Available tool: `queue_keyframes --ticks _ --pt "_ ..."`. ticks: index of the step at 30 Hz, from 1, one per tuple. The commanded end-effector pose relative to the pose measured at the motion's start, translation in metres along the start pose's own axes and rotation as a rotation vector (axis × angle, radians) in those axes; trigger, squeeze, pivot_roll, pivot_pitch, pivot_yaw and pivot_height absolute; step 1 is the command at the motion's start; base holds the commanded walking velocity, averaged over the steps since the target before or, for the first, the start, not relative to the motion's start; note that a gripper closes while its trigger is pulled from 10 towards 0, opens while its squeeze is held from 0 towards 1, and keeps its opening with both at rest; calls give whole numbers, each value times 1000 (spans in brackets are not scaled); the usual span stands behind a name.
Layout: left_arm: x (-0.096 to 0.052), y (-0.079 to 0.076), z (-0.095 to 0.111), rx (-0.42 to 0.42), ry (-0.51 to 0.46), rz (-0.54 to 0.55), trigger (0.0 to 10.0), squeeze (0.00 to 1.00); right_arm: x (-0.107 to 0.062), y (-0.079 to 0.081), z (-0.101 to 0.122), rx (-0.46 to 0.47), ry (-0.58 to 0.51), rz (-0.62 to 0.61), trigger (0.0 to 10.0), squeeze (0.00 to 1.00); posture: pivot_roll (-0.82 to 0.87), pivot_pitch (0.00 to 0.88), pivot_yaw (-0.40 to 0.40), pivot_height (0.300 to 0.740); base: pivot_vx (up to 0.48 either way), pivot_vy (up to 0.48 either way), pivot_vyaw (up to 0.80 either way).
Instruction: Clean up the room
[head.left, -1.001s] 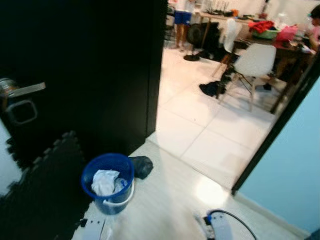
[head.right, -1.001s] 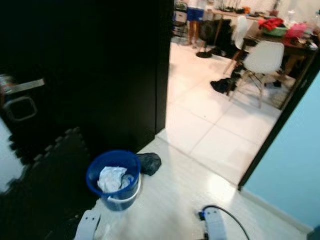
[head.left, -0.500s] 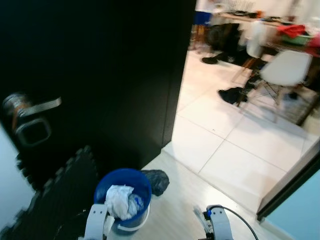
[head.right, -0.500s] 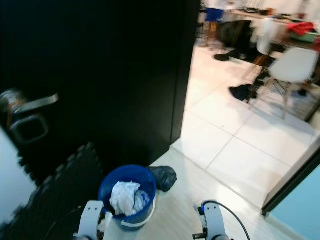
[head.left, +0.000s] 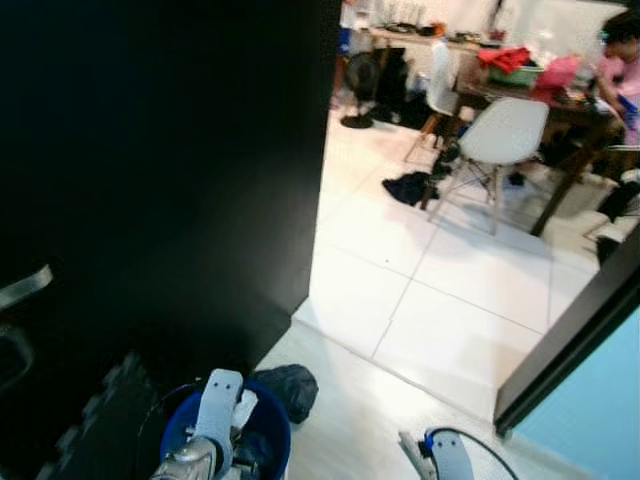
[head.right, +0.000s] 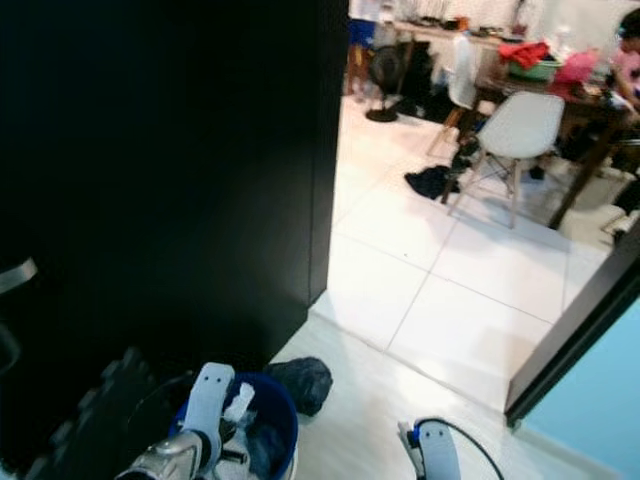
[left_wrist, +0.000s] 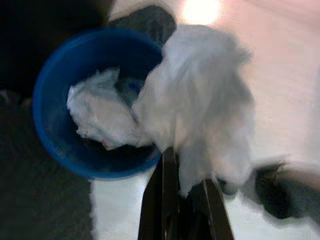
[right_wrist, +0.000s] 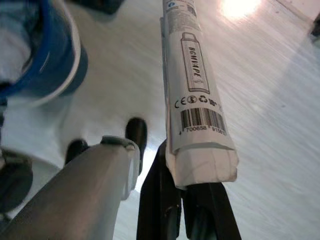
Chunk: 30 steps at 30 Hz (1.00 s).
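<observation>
At the bottom left of the left eye view, the left gripper is held over the blue bucket, its fingers closed on a crumpled white tissue. The tissue is seen hanging at the bucket's near rim, so only a short drop inward is judged necessary. A long white box is clamped in the right gripper, its long axis pointing away over the floor, farther from the bucket.
</observation>
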<state>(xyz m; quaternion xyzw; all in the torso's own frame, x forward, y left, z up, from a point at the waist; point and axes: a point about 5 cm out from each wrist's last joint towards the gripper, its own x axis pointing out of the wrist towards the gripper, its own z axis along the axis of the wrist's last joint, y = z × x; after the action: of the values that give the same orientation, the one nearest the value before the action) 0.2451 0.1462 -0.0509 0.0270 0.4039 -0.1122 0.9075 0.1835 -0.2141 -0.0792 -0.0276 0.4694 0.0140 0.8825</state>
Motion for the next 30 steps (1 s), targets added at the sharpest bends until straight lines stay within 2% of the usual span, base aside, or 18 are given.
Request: queue_keyframes --ticks 1,7,12,22,23,24,25,30 --pt "-2 7 -6 21 38 28 10000 0 -1 -2 -2 9 6 -10 10000 0 23 0 -23 740 0 0 0" --pt "-2 12 1 8 15 40 10000 0 -1 -4 -2 7 7 -16 10000 0 17 0 -23 740 0 0 0" --pt "0 14 21 45 -40 39 10000 0 -2 -8 -4 2 6 -29 10000 0 -31 0 -28 740 0 0 0" --pt "1 11 29 29 -66 37 10000 0 -7 -19 -14 11 11 -51 10000 0 -94 0 -30 740 0 0 0" --pt "1 11 30 33 -75 42 10000 176 -8 -21 -18 13 15 -55 10000 0 -111 0 -36 740 0 0 0" --pt "1 12 32 35 -85 51 10000 878 -9 -23 -21 14 20 -57 10000 0 -115 3 -37 740 0 0 0" --pt "1 15 37 35 -105 75 10000 1000 -10 -24 -24 18 24 -60 10000 0 -127 13 -42 740 0 0 0" --pt "-2 27 46 46 -139 149 10000 1000 -12 -27 -29 27 26 -64 10000 0 -145 30 -54 740 0 0 0"
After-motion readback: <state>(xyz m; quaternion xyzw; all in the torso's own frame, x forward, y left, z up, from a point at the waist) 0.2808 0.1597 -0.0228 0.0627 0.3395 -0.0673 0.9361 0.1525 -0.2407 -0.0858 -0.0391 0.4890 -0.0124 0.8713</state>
